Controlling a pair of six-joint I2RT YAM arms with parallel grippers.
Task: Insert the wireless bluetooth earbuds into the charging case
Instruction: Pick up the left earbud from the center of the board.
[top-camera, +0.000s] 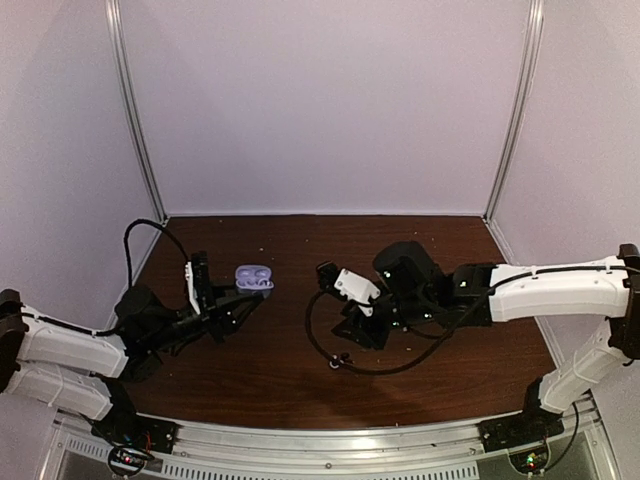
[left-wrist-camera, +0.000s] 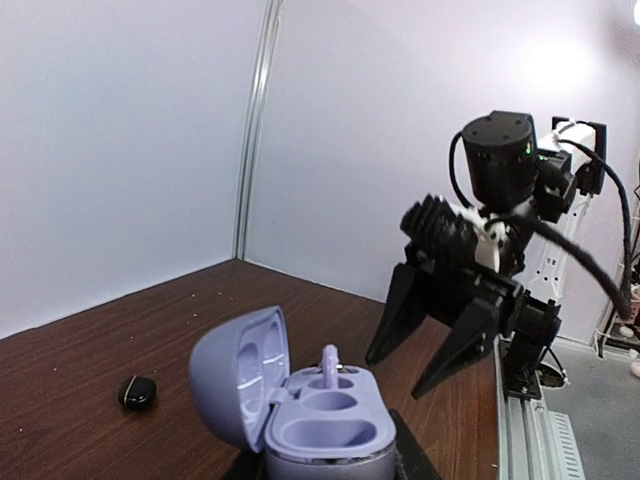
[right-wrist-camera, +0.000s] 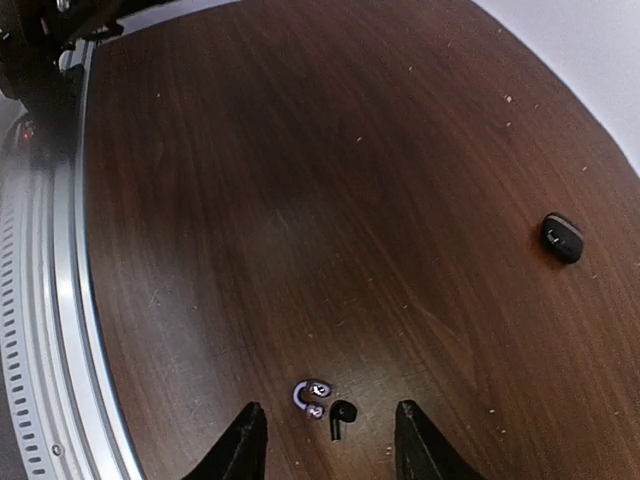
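Left end effector (top-camera: 238, 300) clamps the open case (left-wrist-camera: 322, 425), sockets up for loading. Right end effector (right-wrist-camera: 328, 430), jaws apart, straddles a lavender bud (right-wrist-camera: 312, 396) and a black bud (right-wrist-camera: 342, 413) on the tabletop (right-wrist-camera: 300, 200), at 6 o'clock in its wrist view, likely for pickup.

**No legible text in any view**

No words, brand marks, numbers or signs can be read anywhere. The lavender charging case (left-wrist-camera: 320, 425) bears no readable lettering, and neither does the left arm (top-camera: 70, 350) or the right arm (top-camera: 550, 290).
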